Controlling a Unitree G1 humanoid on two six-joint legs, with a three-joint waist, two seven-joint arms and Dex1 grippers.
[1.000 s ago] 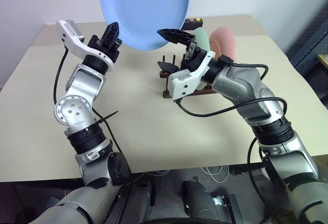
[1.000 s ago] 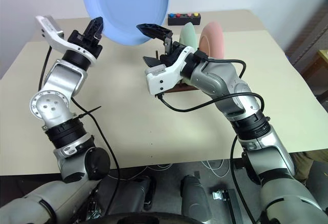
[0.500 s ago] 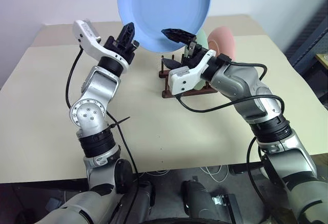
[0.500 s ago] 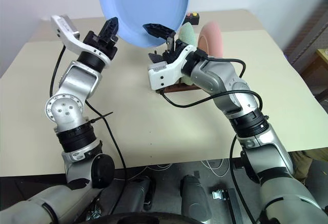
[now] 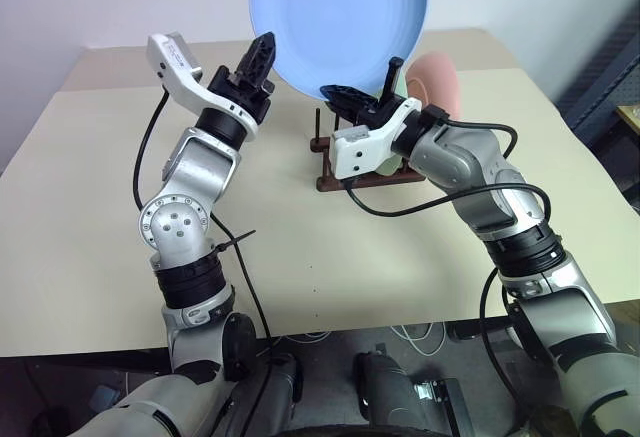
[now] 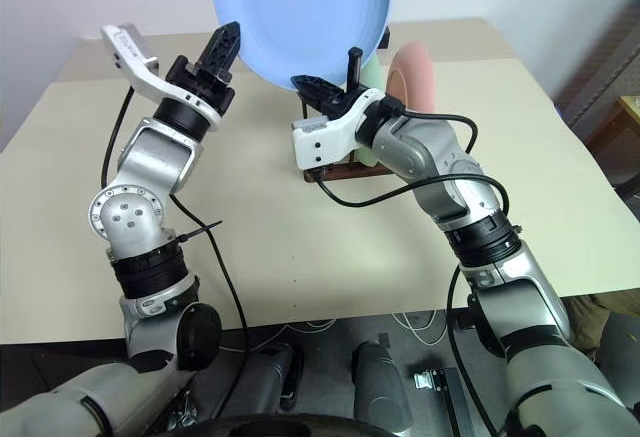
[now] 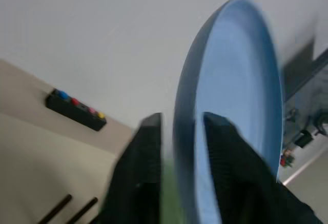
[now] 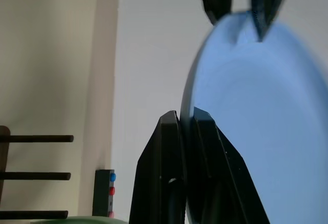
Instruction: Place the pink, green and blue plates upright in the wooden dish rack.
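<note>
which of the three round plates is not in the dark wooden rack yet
The light blue plate, held up in the air by the right gripper; the pink and green ones stand in the rack.

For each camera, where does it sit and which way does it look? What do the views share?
Left and right eye views: on the head, looking forward and down at the table, both arms showing.
Left wrist view: along the left gripper, fingers astride the blue plate.
Right wrist view: along the right gripper, shut on the plate's rim.
Shared: the blue plate in every view; the wooden dish rack in most.

Beige table (image 5: pixel 300 257), black button box (image 7: pixel 76 110) at its far edge
</note>
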